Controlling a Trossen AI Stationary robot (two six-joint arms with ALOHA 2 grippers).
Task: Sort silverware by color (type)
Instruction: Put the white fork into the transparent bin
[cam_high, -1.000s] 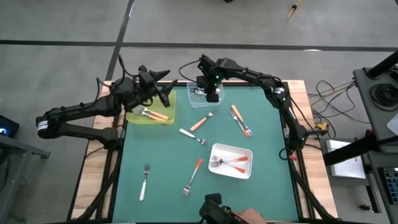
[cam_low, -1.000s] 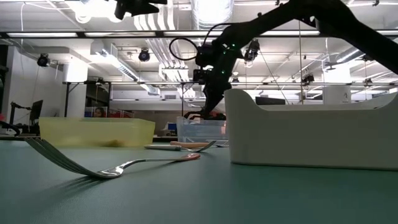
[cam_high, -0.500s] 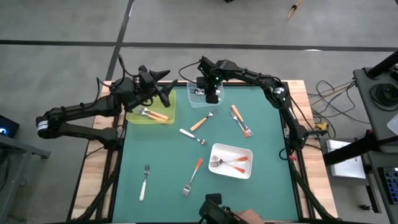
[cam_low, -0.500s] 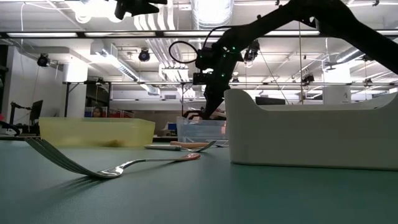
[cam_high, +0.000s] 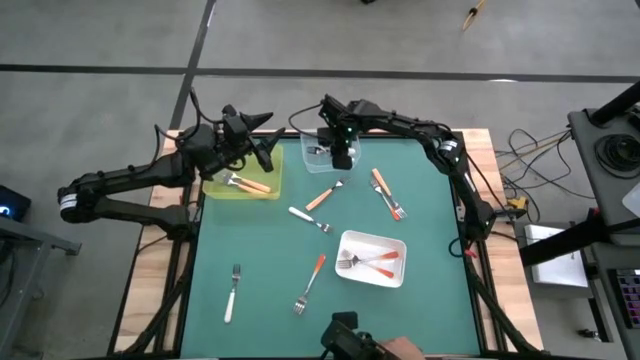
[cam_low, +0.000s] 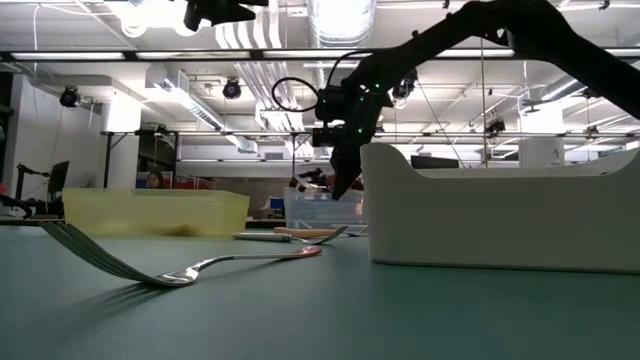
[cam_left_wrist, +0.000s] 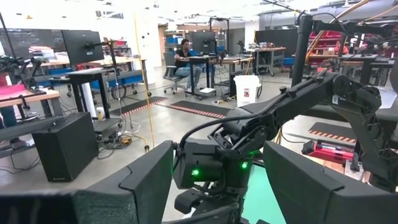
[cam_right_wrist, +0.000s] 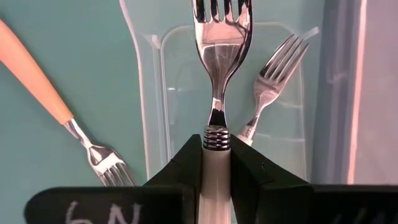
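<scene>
Up near the top middle of the high view, right gripper (cam_high: 339, 157) is clamped on a white-handled fork (cam_right_wrist: 219, 74) over the clear tray (cam_right_wrist: 163, 99); dropped off-centre, it could catch the rim. Left gripper (cam_high: 268, 152) waits, jaws apart

Grey concrete floor (cam_high: 400, 40), desks with monitors (cam_left_wrist: 81, 46), ceiling lights (cam_low: 200, 100).

Green worktop (cam_high: 420, 300), yellow tray (cam_high: 262, 188), clear tray (cam_high: 310, 155) and white tray (cam_high: 372, 243) resting on it, loose forks lying flat: two white-handled (cam_high: 233, 292), two tan-handled (cam_high: 325, 194), two red-orange-handled (cam_high: 311, 281)
</scene>
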